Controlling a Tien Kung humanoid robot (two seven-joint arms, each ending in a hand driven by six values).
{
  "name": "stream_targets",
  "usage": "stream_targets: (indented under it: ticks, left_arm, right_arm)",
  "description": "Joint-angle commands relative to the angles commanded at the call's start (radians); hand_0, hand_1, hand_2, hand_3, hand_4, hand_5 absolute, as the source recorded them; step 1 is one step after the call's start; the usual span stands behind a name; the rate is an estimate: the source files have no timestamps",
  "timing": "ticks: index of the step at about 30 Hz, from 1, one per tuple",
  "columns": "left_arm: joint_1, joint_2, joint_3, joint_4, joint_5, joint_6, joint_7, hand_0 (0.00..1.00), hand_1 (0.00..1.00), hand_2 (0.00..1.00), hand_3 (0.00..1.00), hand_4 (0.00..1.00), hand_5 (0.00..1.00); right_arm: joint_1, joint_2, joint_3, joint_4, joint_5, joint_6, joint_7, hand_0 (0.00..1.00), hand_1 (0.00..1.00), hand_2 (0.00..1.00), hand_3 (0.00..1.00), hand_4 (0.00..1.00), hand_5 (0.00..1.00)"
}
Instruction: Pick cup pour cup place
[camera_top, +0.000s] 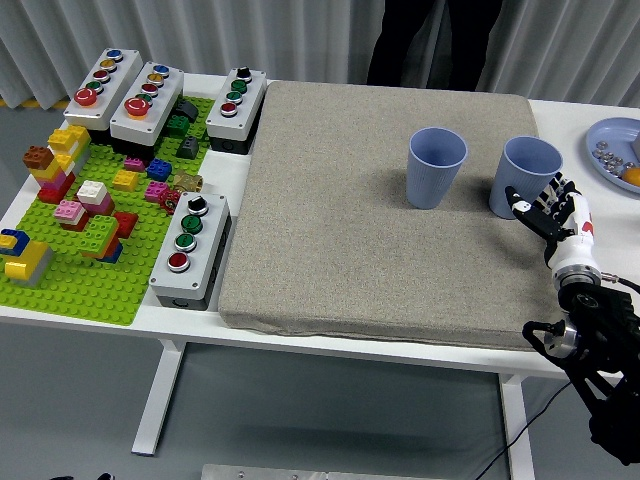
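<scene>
- The right hand (548, 208) hangs just in front of the right-hand cup (528, 176), its fingers (520, 205) spread wide and holding nothing; I cannot tell whether a fingertip touches the cup wall.
- Both cups stand upright on the grey mat (330, 220), well toward its far right; the left-hand cup (436, 166) is near its neighbour but apart from it.
- The left arm is nowhere in sight.
- Risk, as I judge it: the hand sits low and to the near side of the cup, so closing from here could push the light cup back or tip it instead of wrapping it.
- A second risk: the soft mat gives little firm footing, so a nudge could topple the cup toward the blue plate (603, 152) at the right edge of the surface.
- A third: with the cups this near, a sloppy lift could knock the other one over.
- Count: two blue cups, one mat, four button boxes (192, 250) on the left, one green brick baseplate (70, 285) with many loose bricks, one plate.
- A person (425, 40) stands at the far side, hands not visible.
</scene>
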Motion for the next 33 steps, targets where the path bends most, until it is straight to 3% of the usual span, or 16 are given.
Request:
stream_targets:
  ticks: [5, 6, 11, 12, 23, 24, 33]
  left_arm:
    - [0.000, 0.000, 0.000, 0.000, -0.001, 0.000, 0.000, 0.770, 0.794, 0.842, 0.749, 0.513, 0.961]
    - [0.000, 0.000, 0.000, 0.000, -0.001, 0.000, 0.000, 0.770, 0.795, 0.842, 0.749, 0.512, 0.960]
    - [0.002, 0.000, 0.000, 0.000, 0.000, 0.000, 0.000, 0.770, 0.795, 0.842, 0.749, 0.512, 0.960]
    - [0.003, 0.001, 0.000, 0.000, 0.001, 0.000, 0.000, 0.770, 0.795, 0.842, 0.749, 0.513, 0.962]
    - [0.005, 0.001, 0.002, 0.000, -0.001, 0.000, 0.000, 0.770, 0.795, 0.842, 0.749, 0.512, 0.960]
    - [0.005, 0.001, 0.003, 0.000, -0.001, 0.000, 0.000, 0.770, 0.795, 0.842, 0.749, 0.512, 0.961]
    - [0.006, 0.001, 0.005, 0.000, -0.005, 0.000, 0.000, 0.771, 0.793, 0.842, 0.749, 0.511, 0.961]
  right_arm:
    - [-0.001, 0.000, -0.001, 0.002, 0.003, -0.002, 0.008, 0.867, 0.818, 0.883, 0.844, 0.785, 0.315]
    - [-0.001, 0.001, -0.001, 0.002, 0.001, -0.002, 0.008, 0.857, 0.798, 0.826, 0.801, 0.789, 0.305]
    - [-0.004, 0.001, -0.003, 0.004, 0.001, -0.004, 0.009, 0.857, 0.798, 0.826, 0.801, 0.789, 0.305]
    - [-0.004, 0.001, -0.003, 0.004, 0.001, -0.005, 0.009, 0.850, 0.771, 0.773, 0.771, 0.778, 0.289]
    - [-0.008, 0.001, 0.001, 0.006, 0.007, -0.013, 0.017, 0.849, 0.760, 0.754, 0.750, 0.780, 0.290]
    - [-0.008, 0.001, 0.001, 0.006, 0.008, -0.013, 0.017, 0.822, 0.719, 0.651, 0.682, 0.757, 0.259]
    - [-0.008, 0.001, 0.002, 0.008, 0.010, -0.017, 0.018, 0.795, 0.693, 0.601, 0.664, 0.749, 0.248]
